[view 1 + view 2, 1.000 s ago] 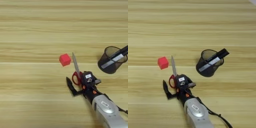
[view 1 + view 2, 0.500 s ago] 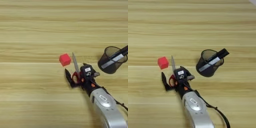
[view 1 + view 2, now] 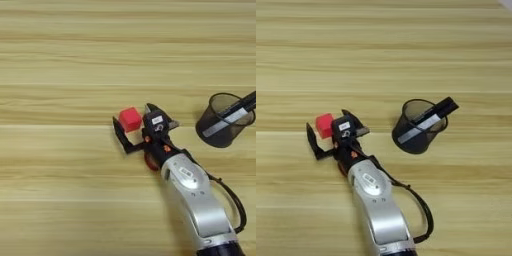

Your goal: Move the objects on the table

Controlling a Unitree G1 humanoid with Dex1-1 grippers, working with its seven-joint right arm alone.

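Fingers [image 3: 132, 119] spread around red cube [image 3: 130, 119], pen cup [image 3: 416, 125] well right

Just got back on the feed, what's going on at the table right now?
The right arm reaches in from the bottom edge, and its tool sits open around the red cube, one black finger on either side; I can't tell whether they touch it. The arm covers most of the scissors; only a bit of red handle shows beside the wrist. To the right, apart from all this, the mesh pen cup stands on the table with the marker leaning out of it.
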